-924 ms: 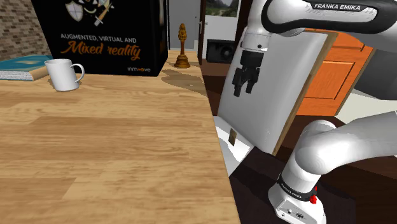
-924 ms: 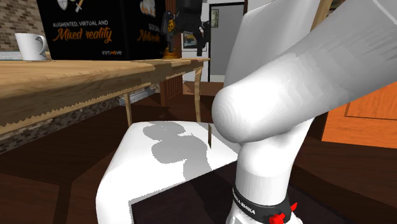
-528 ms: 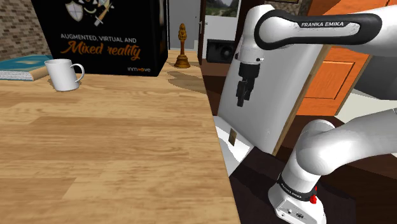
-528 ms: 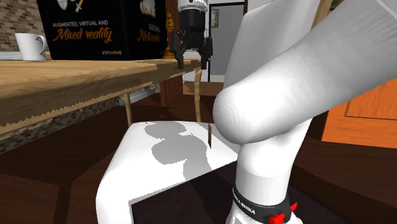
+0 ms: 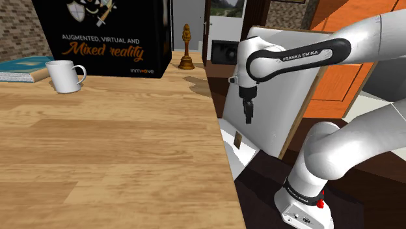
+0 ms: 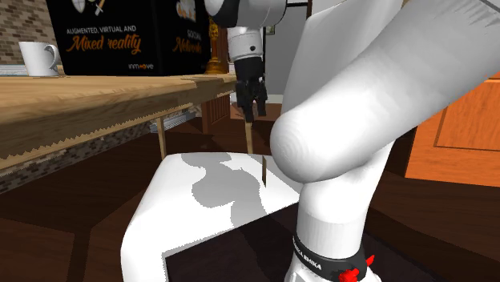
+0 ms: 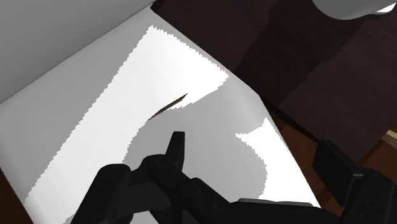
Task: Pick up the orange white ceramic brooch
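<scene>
Brooch (image 5: 239,138): thin brownish plate, apparently standing on edge on the white seat (image 5: 242,158). It sits just right of centre in the shoulder view, off the desk (image 5: 117,149). Claw (image 5: 248,118) hangs above it, pointing down, fingers apart, empty. Probably lining up to straddle the flat faces.

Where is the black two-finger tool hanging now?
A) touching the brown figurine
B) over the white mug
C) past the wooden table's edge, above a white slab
C: the black tool hangs beyond the edge of the wooden table, over the flat white slab.
</scene>
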